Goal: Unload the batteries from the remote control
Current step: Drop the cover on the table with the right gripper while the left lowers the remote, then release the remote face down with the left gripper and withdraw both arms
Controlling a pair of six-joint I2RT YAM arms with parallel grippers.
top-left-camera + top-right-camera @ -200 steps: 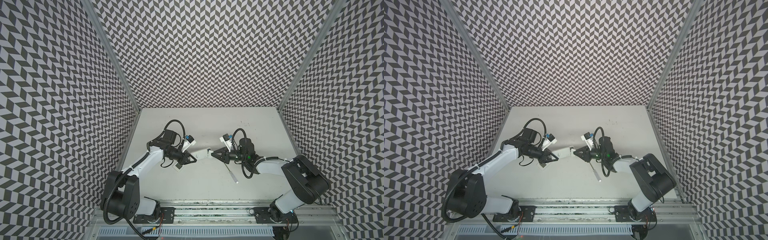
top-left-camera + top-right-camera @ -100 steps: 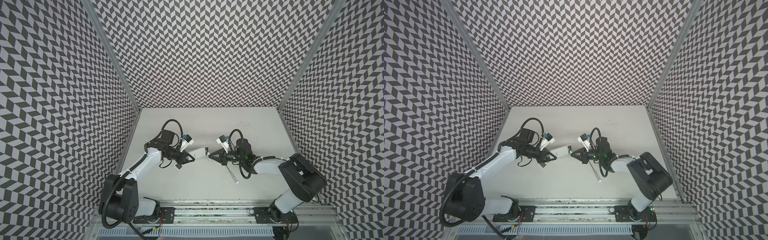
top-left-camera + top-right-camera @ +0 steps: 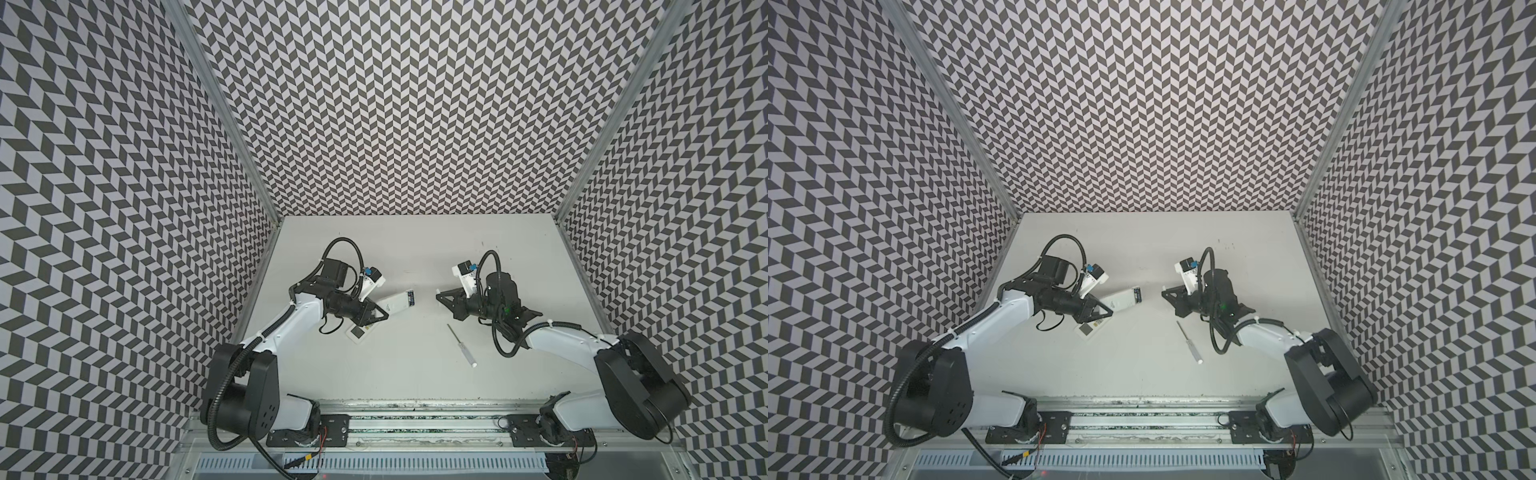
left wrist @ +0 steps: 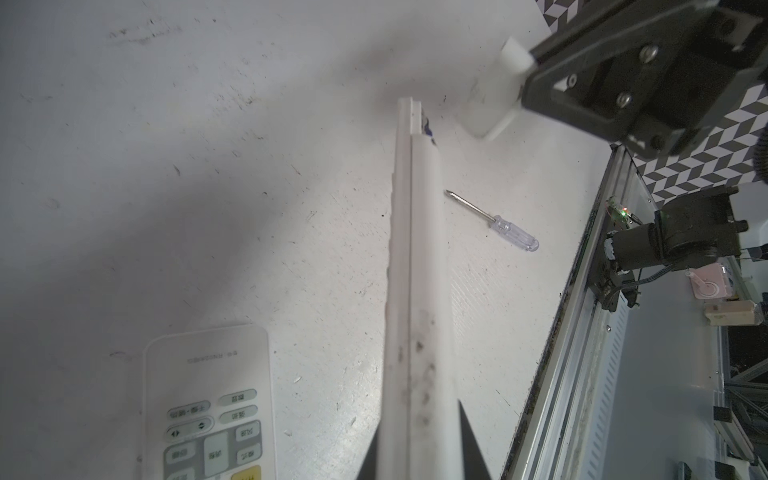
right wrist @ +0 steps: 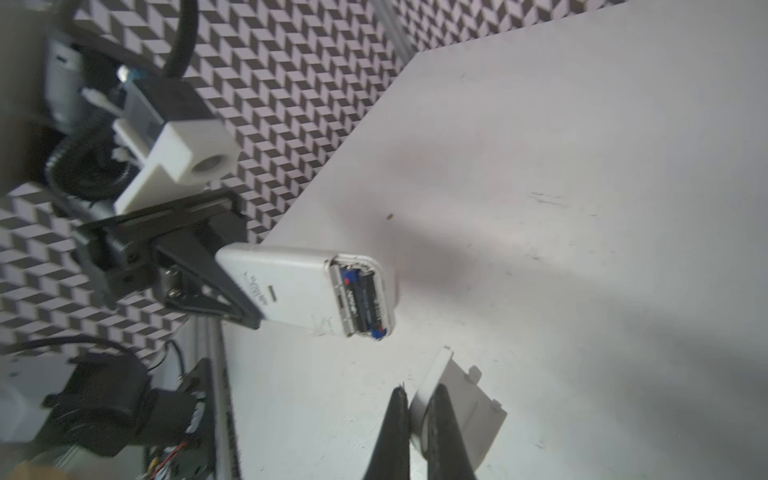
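When you look down in both top views, two arms reach over the tabletop [image 3: 415, 249]. The left fingers [image 3: 382, 319] squeeze one end of one white remote [image 3: 398, 306] and hold it up. One other remote [image 3: 360, 335] lies flat, partly under them. One screwdriver [image 3: 462, 347] lies by itself, nearer the right arm. The right fingers [image 3: 440, 296] point at the white remote but stay apart from it.

From the left wrist, the white remote [image 4: 415, 291] shows its thin side. The other remote [image 4: 208, 395] lies with its buttons up. The right fingers [image 4: 540, 79] pinch one small white lid [image 4: 492, 99].

From the right wrist, the white remote [image 5: 286, 286] has its back open. Two black batteries [image 5: 365, 303] sit side by side inside. The right fingers [image 5: 401, 419] are clamped tight on the lid [image 5: 465, 411].
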